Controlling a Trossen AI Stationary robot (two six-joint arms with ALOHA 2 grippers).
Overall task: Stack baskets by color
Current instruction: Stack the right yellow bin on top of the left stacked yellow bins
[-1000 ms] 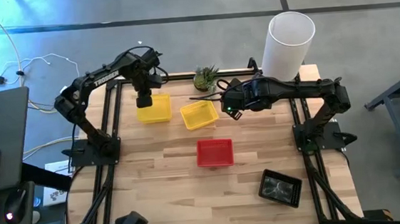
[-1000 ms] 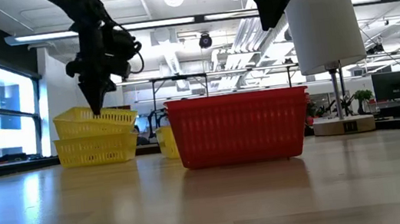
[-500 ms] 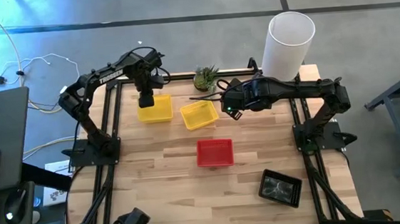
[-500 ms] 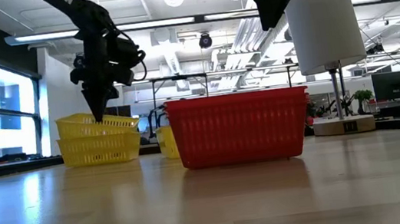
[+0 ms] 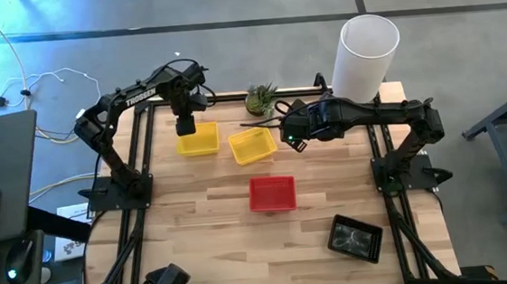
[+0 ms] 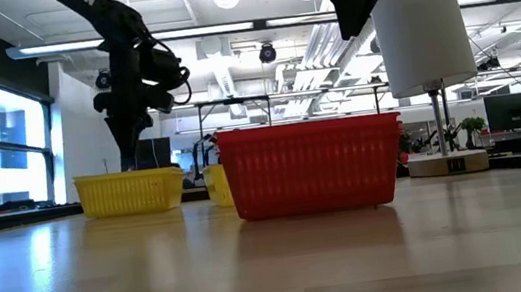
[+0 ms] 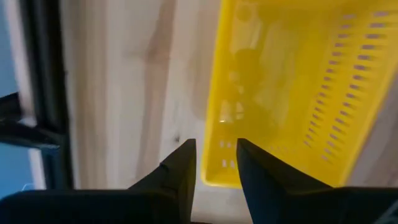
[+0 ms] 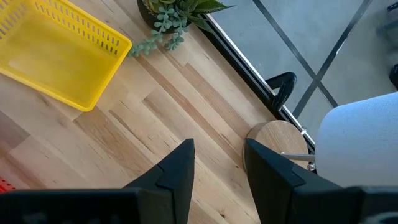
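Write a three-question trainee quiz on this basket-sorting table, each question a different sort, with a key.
1. True or false: the left gripper is clamped on the red basket.
2. Which thing lies nearest the right gripper? A) the black basket B) the loose yellow basket C) the red basket
3. Fill in: the white cylinder stands at the table's far ____ corner.

Key
1. False: it stands over the rim of the yellow basket stack, fingers open around the wall.
2. B
3. right
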